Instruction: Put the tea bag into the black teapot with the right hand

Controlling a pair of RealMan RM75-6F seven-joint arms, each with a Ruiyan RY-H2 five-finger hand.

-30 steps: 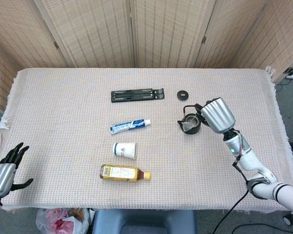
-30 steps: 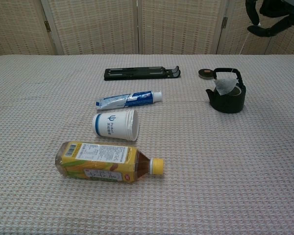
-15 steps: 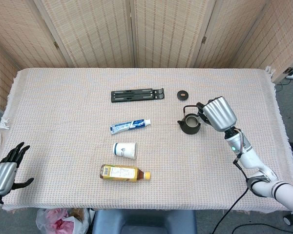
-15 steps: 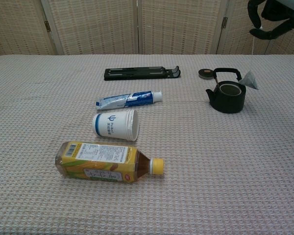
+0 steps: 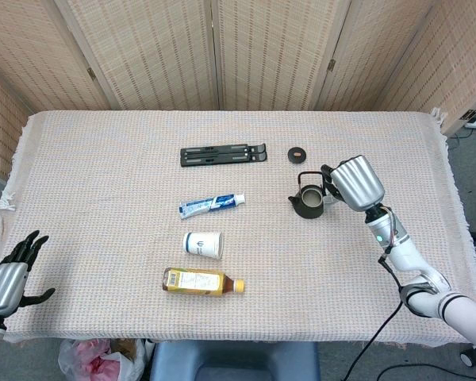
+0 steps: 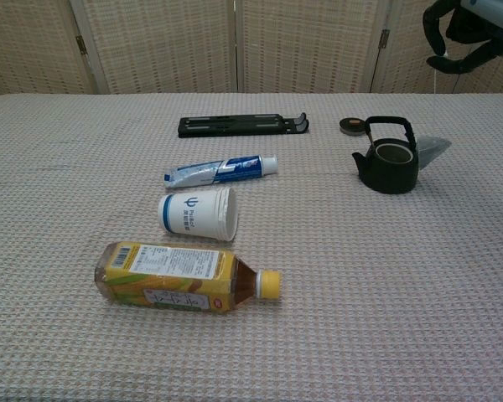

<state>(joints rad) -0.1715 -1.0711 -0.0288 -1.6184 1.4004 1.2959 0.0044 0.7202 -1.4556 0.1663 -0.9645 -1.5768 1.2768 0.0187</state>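
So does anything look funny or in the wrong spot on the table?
Yes. The tea bag is hanging on its string just right of the black teapot, not inside it. Also, the paper cup and the drink bottle are tipped on their sides.

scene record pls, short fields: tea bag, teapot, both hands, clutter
tea bag: outside the pot, just right of it, hanging on its string
teapot: black, upright, lid off; nothing visible in the opening
right hand: raised beside the pot, pinching the string
left hand: open, at the near table edge
clutter: toothpaste tube, paper cup on its side, tea bottle lying down, black stand, small round lid
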